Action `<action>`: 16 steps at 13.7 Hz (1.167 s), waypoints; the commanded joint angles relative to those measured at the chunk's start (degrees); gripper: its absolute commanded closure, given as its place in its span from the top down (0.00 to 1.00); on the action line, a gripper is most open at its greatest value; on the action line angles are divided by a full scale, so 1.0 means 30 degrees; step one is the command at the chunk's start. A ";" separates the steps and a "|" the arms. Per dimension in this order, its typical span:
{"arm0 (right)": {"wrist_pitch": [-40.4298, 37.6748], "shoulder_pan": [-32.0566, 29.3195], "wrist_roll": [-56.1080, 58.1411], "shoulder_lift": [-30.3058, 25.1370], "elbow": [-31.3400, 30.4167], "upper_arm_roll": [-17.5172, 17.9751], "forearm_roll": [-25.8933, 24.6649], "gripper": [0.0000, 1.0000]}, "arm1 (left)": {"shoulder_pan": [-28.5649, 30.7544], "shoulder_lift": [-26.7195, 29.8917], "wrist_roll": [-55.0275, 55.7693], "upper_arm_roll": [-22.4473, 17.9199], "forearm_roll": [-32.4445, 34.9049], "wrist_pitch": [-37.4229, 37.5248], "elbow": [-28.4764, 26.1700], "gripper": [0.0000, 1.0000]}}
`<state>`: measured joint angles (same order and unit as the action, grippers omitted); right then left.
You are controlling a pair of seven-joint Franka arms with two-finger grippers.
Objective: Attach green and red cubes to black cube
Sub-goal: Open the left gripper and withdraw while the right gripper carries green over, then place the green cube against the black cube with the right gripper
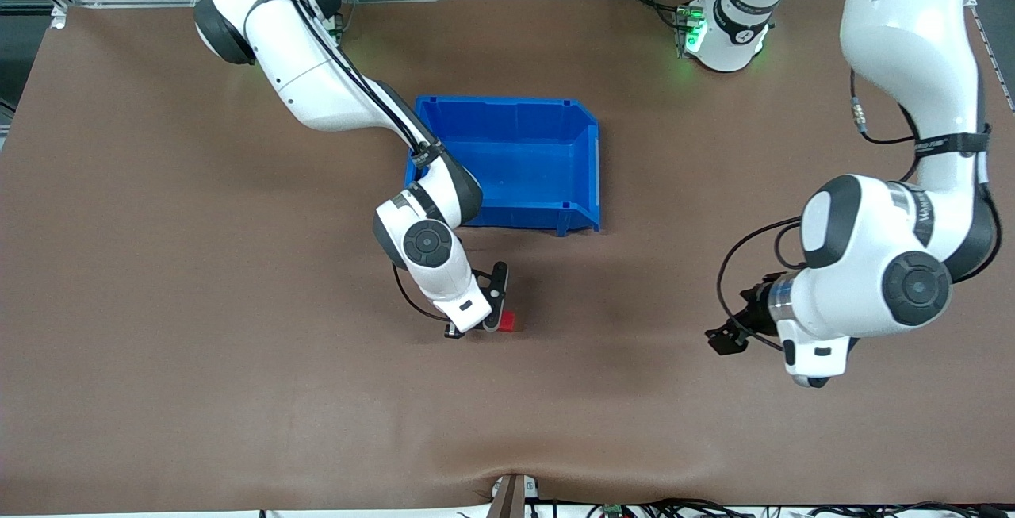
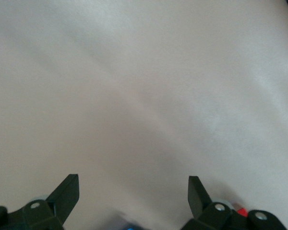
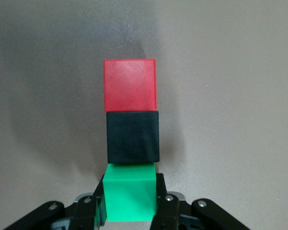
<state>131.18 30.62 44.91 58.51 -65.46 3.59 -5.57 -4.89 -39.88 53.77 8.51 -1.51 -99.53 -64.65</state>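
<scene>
Cubes, three in one row — red cube (image 3: pixel 129 85), black cube (image 3: pixel 133 137), green cube (image 3: pixel 130 198) clamped by right gripper (image 3: pixel 130 203), frame centre; left gripper (image 2: pixel 133 192) agape, moving, frame right.

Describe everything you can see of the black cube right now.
The black cube is a small, plain, matte block with sharp edges. In the right wrist view it sits in the middle of a straight three-cube row, the red cube flush against one face and the green cube against the opposite face. The right gripper is shut on the green cube, not on the black one. In the front view the gripper hides it.
</scene>
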 commanded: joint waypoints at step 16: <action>-0.3670 -0.5016 -0.2635 -0.6605 -0.3169 -0.0052 0.0011 1.00 | 0.2273 0.3302 -0.8981 0.0181 0.1032 0.1067 -0.0688 1.00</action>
<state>122.81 18.56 38.17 44.96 -70.65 2.52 -5.49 1.04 -32.23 30.19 8.47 0.67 -96.66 -64.80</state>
